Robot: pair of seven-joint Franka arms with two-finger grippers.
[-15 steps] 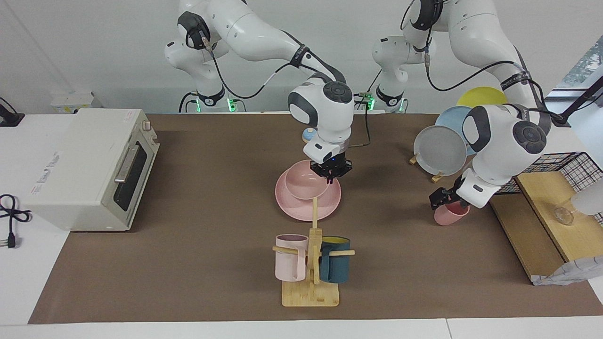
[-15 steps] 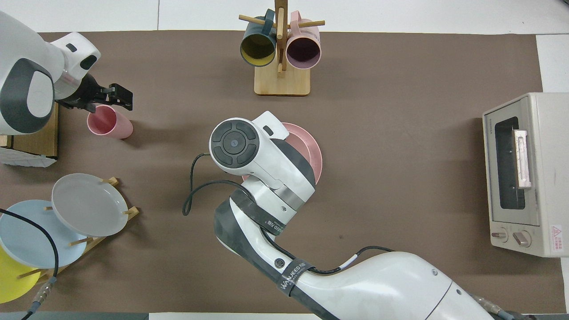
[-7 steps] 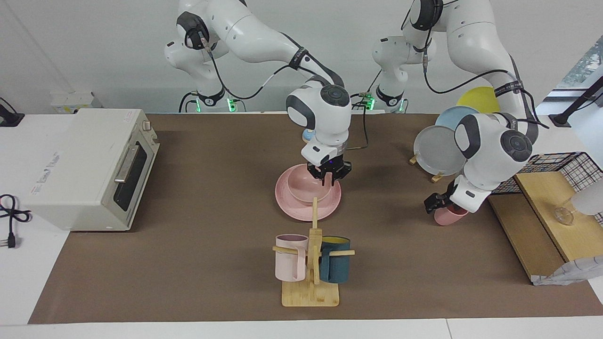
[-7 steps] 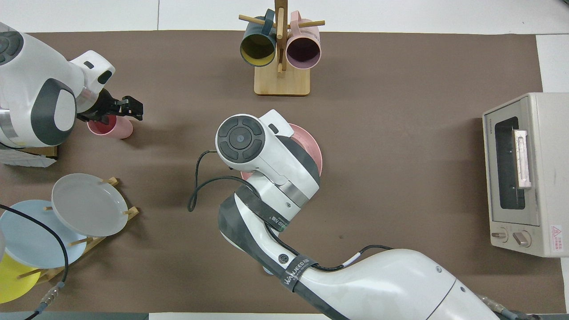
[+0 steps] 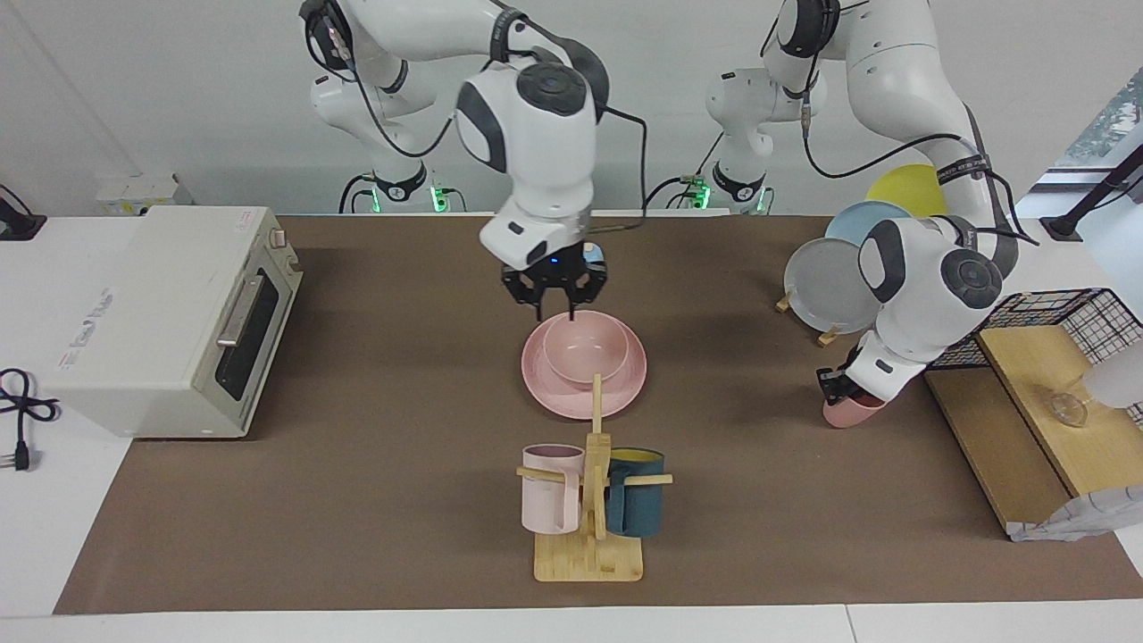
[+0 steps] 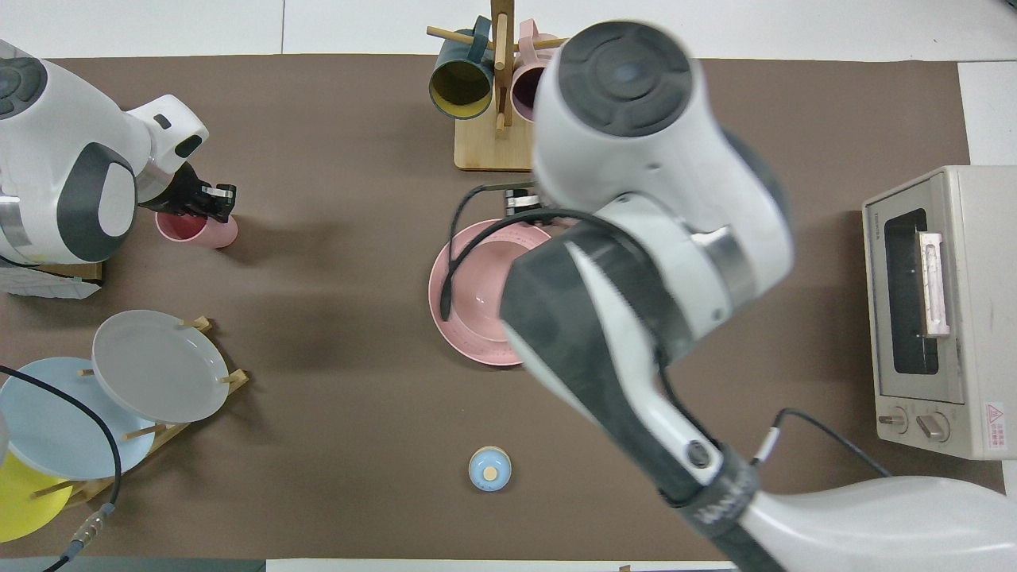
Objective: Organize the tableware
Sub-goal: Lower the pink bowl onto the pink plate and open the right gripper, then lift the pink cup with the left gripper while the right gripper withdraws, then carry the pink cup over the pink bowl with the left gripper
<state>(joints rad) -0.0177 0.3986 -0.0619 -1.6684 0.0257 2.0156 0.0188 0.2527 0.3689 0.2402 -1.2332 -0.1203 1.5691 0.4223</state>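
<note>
The pink bowl (image 5: 585, 344) sits in the pink plate (image 5: 554, 402) at the middle of the table; both also show in the overhead view, the bowl (image 6: 481, 290) on the plate (image 6: 457, 338). My right gripper (image 5: 554, 308) is open and empty, raised by the plate's edge nearer the mug tree. The pink cup (image 5: 855, 413) stands toward the left arm's end of the table and also shows in the overhead view (image 6: 208, 232). My left gripper (image 5: 839, 387) is down at the cup's rim and shut on it, as the overhead view (image 6: 200, 200) also shows.
A wooden mug tree (image 5: 589, 545) with a pale pink mug (image 5: 546, 502) and a teal mug (image 5: 636, 507) stands farther from the robots than the plate. A toaster oven (image 5: 170, 313), a rack of upright plates (image 5: 835, 286), a wire basket (image 5: 1085, 313) and a small blue knob (image 6: 489, 467) are around.
My right gripper let go of the bowl on the plate, opened and rose toward the mug tree. My left gripper lowered onto the cup's rim and its fingers closed in.
</note>
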